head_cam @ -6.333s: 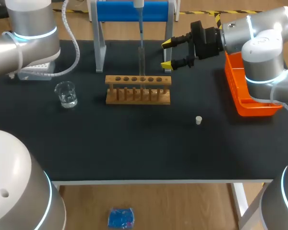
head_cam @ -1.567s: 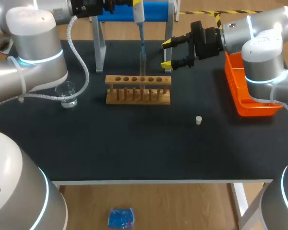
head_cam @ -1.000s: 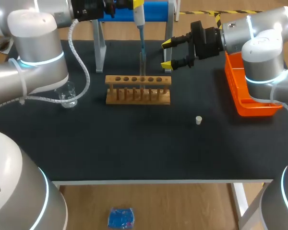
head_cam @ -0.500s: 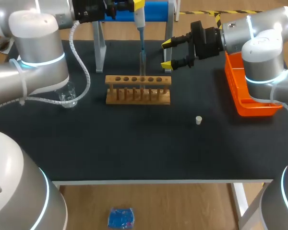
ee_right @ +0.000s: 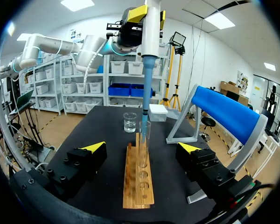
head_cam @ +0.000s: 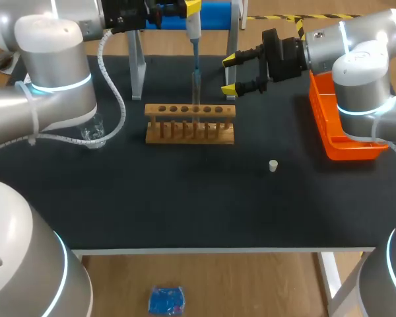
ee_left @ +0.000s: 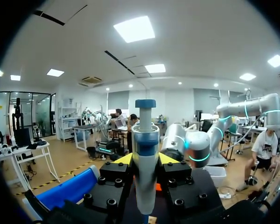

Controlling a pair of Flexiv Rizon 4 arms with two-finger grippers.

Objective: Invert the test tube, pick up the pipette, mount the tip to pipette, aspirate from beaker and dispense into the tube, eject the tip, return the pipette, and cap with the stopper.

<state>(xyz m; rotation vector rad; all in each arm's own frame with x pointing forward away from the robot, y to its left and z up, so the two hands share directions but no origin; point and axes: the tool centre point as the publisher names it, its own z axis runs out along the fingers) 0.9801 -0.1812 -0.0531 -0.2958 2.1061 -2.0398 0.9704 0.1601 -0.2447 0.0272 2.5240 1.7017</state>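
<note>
Glassware sits at the left end of the counter [head_cam: 185, 198]: the beaker [ee_right: 129, 122] of clear liquid stands just beside the left arm, handy for drawing from. Above and further in, the left gripper [ee_left: 145, 161] is clamped on the pipette [head_cam: 193, 25], a yellow finger pressing each side of its body. It holds the pipette upright so that the blue tip [ee_right: 144, 116] points straight down. That tip appears to dip into the mouth of the test tube [head_cam: 196, 84], which stands mouth-up in a hole of the wooden rack [head_cam: 190, 124]. I would judge this to be the dispensing step, with the rack keeping the tube steady under the tip. Whether liquid has gone in I cannot tell. To the right the right gripper [head_cam: 230, 74] hangs level near the rack's end, fingers spread wide and holding nothing, apparently waiting clear of the pipette. The white stopper [head_cam: 273, 166] lies alone on the counter nearer the front, well apart from the tube, ready for capping. Beyond it the orange bin [head_cam: 333, 142] sits at the right edge, a likely place for the spent tip.
</note>
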